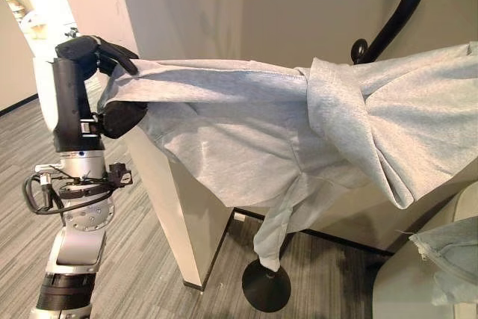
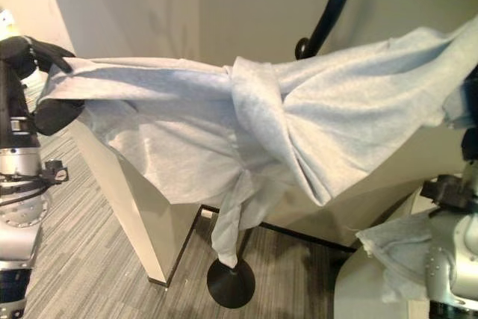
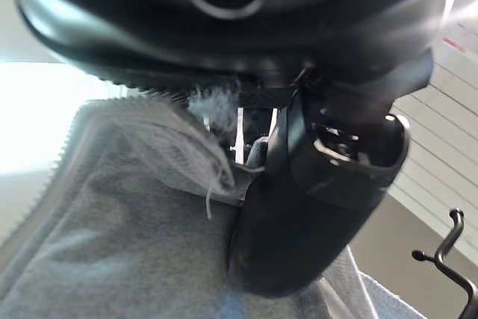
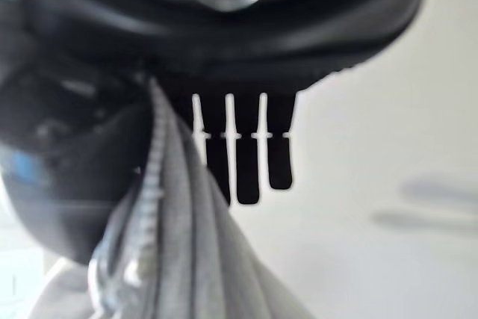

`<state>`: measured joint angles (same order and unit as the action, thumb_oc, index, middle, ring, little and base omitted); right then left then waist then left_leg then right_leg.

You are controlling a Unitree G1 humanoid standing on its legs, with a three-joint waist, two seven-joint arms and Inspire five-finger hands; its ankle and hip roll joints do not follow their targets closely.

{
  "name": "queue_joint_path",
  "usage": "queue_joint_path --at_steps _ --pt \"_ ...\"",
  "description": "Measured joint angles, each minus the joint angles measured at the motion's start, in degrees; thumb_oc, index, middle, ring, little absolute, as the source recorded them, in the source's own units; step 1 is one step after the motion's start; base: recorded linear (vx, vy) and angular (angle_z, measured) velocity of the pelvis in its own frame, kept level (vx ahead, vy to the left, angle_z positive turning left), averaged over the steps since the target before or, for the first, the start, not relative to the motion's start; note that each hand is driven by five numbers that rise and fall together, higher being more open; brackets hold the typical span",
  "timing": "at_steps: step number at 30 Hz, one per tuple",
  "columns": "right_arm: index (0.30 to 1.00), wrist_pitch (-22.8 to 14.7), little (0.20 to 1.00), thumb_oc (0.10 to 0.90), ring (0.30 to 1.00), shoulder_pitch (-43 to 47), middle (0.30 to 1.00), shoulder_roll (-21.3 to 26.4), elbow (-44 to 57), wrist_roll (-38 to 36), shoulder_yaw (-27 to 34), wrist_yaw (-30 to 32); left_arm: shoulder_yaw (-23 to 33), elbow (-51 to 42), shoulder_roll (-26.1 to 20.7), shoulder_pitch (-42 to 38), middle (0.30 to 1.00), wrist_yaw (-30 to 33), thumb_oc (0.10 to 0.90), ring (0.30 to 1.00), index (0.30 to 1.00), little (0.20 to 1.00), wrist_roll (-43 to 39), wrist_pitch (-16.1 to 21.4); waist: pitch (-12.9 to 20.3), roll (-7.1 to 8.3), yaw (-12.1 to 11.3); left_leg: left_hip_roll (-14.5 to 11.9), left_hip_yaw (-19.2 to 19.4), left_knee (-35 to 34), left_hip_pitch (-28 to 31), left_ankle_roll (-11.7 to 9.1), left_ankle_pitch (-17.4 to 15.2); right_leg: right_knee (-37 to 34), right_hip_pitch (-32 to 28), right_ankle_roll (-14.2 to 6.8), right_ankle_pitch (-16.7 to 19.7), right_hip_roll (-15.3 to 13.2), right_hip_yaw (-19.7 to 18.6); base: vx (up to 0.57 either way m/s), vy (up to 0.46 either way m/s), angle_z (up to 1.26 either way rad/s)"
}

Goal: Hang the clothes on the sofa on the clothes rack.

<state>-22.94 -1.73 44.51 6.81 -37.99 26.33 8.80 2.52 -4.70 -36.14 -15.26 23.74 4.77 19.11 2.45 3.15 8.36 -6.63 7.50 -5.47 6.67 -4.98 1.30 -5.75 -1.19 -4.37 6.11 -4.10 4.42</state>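
A beige wall corner (image 1: pixel 179 214) is standing on grey striped flooring (image 1: pixel 127 259).
A black baseboard (image 1: pixel 328 238) is running along the wall's foot.

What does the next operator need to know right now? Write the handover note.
Left hand: shut on one end of the grey garment, held up at the left.
Right hand: shut on the garment's other end, cloth pinched between thumb and fingers.
The garment hangs stretched between both hands, a loose part dangling over the black clothes rack base; the rack's arm rises behind it.
Another piece of cloth lies lower right.
Done: garment lifted.
Left: hang it on the rack, release.
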Motion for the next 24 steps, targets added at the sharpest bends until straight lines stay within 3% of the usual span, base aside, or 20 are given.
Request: queue_joint_path --at_steps 5,8,11,12,14,15,16,17,18,19,20,24 --pt "0.300 3.4 0.300 0.400 0.300 0.2 0.300 0.2 -4.3 -3.9 -4.5 -1.3 -9.1 9.2 -6.9 -9.4 0.300 1.1 0.400 0.300 0.300 0.300 2.3 0.2 0.7 1.04 -0.4 0.6 1.6 0.0 -1.8 -0.3 0.2 0.0 1.0 -0.3 0.2 -1.2 -0.1 0.02 -0.047 0.22" --pt "0.300 3.9 0.300 0.400 0.300 0.3 0.300 0.6 -4.3 -3.9 -4.9 -2.3 -12.3 12.2 -8.1 -13.3 0.300 1.0 0.400 0.300 0.300 0.300 2.4 -0.8 0.7 0.85 -0.4 0.9 3.1 0.0 -3.3 -0.4 0.3 0.0 2.2 -0.9 0.6 -2.1 0.0 0.03 -0.049 0.17" --pt "0.300 4.0 0.300 0.400 0.300 1.7 0.300 4.5 -6.7 -5.1 -7.5 -2.4 -14.6 15.2 -8.2 -16.4 0.300 1.4 0.400 0.300 0.300 0.300 2.3 -2.4 0.7 0.34 -0.5 0.6 3.6 0.0 -4.4 -0.5 0.3 0.0 3.0 -2.8 -0.5 -1.7 0.2 0.03 -0.082 -0.01" --pt "0.300 4.2 0.300 0.400 0.300 3.8 0.300 7.3 -10.2 -5.8 -9.7 -2.5 -16.0 16.6 -8.4 -17.9 0.300 1.7 0.400 0.300 0.300 0.300 2.2 -2.8 0.8 0.16 -1.3 -0.2 4.7 0.0 -4.9 -0.6 0.4 2.8 4.3 -2.5 -0.7 -1.2 0.1 0.02 -0.058 -0.06" --pt "0.300 5.1 0.300 0.400 0.300 8.2 0.300 11.6 -16.0 -6.4 -13.2 -2.5 -19.0 19.9 -8.4 -21.9 0.300 1.8 0.400 0.300 0.300 0.300 2.2 -4.3 1.3 1.57 -0.8 0.5 4.8 0.3 -6.4 -2.6 0.5 6.1 7.7 -2.0 -1.7 -2.1 0.1 0.02 -0.053 0.23" --pt "0.300 5.2 0.300 0.400 0.300 9.9 0.300 11.1 -16.3 -6.4 -13.3 -2.5 -19.2 20.0 -8.9 -23.1 0.300 1.9 0.400 0.300 0.300 0.300 2.2 -5.2 0.8 3.19 -0.6 1.1 4.2 6.3 -8.7 -1.5 -0.3 5.1 8.2 -2.1 -1.9 -3.4 -0.8 0.04 -0.073 0.06" --pt "0.300 5.2 0.300 0.400 0.300 11.3 0.300 11.4 -16.3 -6.8 -14.1 -2.6 -18.9 20.0 -9.2 -23.1 0.300 2.4 0.400 0.300 0.300 0.300 2.1 -5.7 0.8 2.50 -1.0 1.1 4.2 12.3 -9.7 0.1 -3.0 3.4 8.5 -3.6 -2.7 -2.9 -1.9 0.05 -0.075 -0.38" --pt "0.300 5.2 0.300 0.400 0.300 12.7 0.300 13.8 -17.0 -7.6 -14.7 -2.9 -18.5 20.1 -8.9 -23.4 0.300 2.3 0.400 0.300 0.300 0.300 2.1 -6.2 0.7 -1.86 -2.1 -2.5 4.6 8.6 -7.0 0.4 -5.0 3.3 8.8 -4.0 -2.8 0.4 -0.6 0.05 -0.069 -0.41" --pt "0.300 5.1 0.300 0.400 0.300 13.3 0.300 13.0 -17.3 -8.0 -15.2 -3.0 -18.0 20.1 -9.3 -23.5 0.300 1.7 0.400 0.300 0.300 0.300 2.2 -6.5 0.2 -1.55 -1.9 -2.7 6.2 5.0 -5.6 -0.5 -2.2 7.3 9.5 -3.2 -2.9 0.3 0.1 0.05 -0.080 -0.19" --pt "0.300 5.5 0.300 0.400 0.300 13.8 0.300 13.2 -17.6 -8.3 -16.3 -3.3 -18.2 20.2 -9.4 -23.5 0.300 1.4 0.400 0.300 0.300 0.300 2.1 -7.2 0.3 -0.89 -1.3 -2.1 6.2 2.5 -4.4 -0.8 -2.1 11.6 9.9 -2.7 -3.9 0.2 0.4 0.04 -0.071 0.10" --pt "0.300 5.6 0.300 0.400 0.300 15.1 0.300 13.3 -18.0 -8.4 -17.5 -3.6 -18.2 20.6 -9.7 -23.5 0.300 1.0 0.400 0.300 0.300 0.300 2.2 -7.2 0.4 0.51 -0.8 -1.2 6.1 1.3 -3.7 -1.1 -1.9 11.4 9.4 -0.3 -4.9 -0.1 0.1 0.04 -0.072 0.09" --pt "0.300 6.0 0.300 0.400 0.300 20.7 0.300 13.3 -23.8 -9.8 -21.7 -4.2 -18.2 22.5 -9.3 -24.1 0.300 2.2 0.400 0.300 0.300 0.300 2.0 -7.0 0.1 0.12 -1.4 -3.2 6.2 0.1 -3.7 -1.4 -1.6 4.5 6.0 -0.5 -3.8 2.4 0.2 0.03 -0.055 -0.08"
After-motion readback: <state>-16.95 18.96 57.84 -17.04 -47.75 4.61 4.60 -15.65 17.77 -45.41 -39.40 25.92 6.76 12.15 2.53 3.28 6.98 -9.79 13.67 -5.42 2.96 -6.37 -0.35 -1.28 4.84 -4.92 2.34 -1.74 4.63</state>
